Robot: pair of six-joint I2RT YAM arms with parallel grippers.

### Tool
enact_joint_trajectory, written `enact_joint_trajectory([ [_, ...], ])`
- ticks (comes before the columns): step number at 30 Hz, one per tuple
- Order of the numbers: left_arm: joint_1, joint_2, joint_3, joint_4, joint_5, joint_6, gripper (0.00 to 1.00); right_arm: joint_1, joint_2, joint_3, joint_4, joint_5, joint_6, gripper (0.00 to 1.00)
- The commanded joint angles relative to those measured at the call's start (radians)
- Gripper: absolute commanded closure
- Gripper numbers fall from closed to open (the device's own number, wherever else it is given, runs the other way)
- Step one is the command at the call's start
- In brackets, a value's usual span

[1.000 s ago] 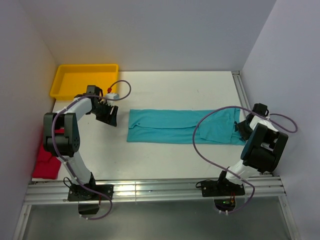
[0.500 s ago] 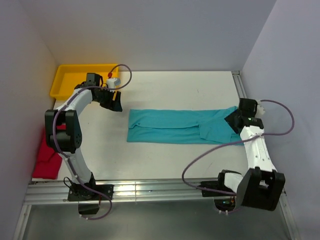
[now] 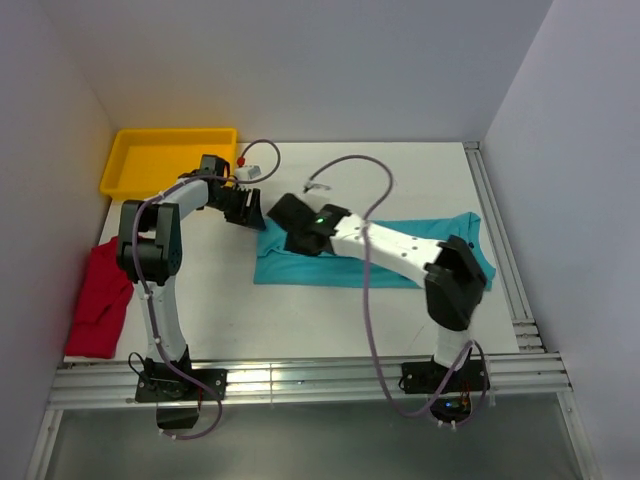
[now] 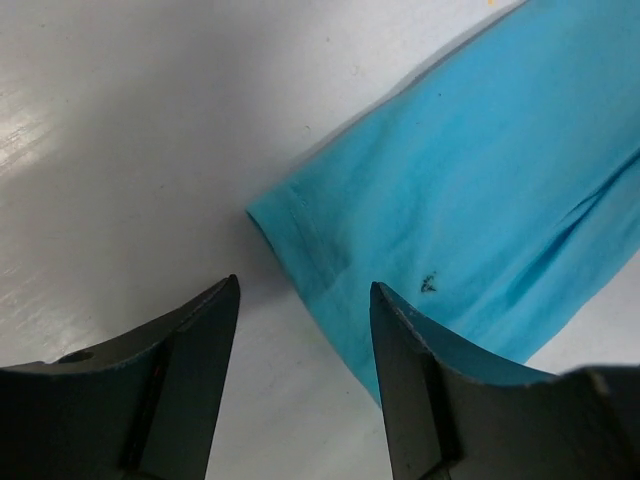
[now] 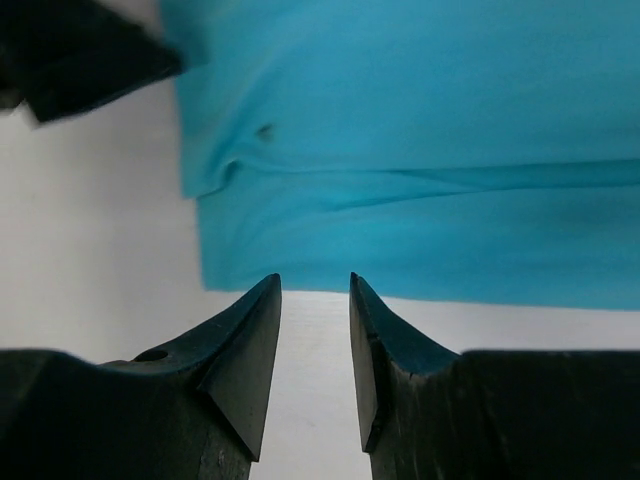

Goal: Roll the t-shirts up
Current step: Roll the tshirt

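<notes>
Teal t-shirt [image 3: 330, 270] lies flat on the tabletop [image 3: 400, 180], folded into a strip, not yet rolled. Red t-shirt [image 3: 100, 300] crumpled at left edge. Left gripper [image 4: 303, 290] wide, right gripper [image 5: 315, 285] narrower; both empty at the strip's left end.

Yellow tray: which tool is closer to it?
Left. The left tool hovers just past a corner of the yellow tray; the right tool is farther off, over the teal t-shirt.
</notes>
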Motion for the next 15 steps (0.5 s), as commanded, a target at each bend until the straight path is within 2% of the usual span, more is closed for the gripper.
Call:
enact_joint_trajectory([
  [1, -0.001, 0.021, 0.037, 0.056, 0.023, -0.037, 0.39, 0.115, 0.126, 0.171, -0.107, 0.099, 0.050, 0.59],
  [9, -0.002, 0.062, 0.049, 0.058, 0.037, -0.052, 0.42, 0.207, 0.426, 0.458, -0.142, 0.083, 0.024, 0.61],
  [15, -0.002, 0.107, 0.072, 0.024, 0.072, -0.038, 0.49, 0.216, 0.514, 0.502, -0.135, 0.106, 0.032, 0.61],
])
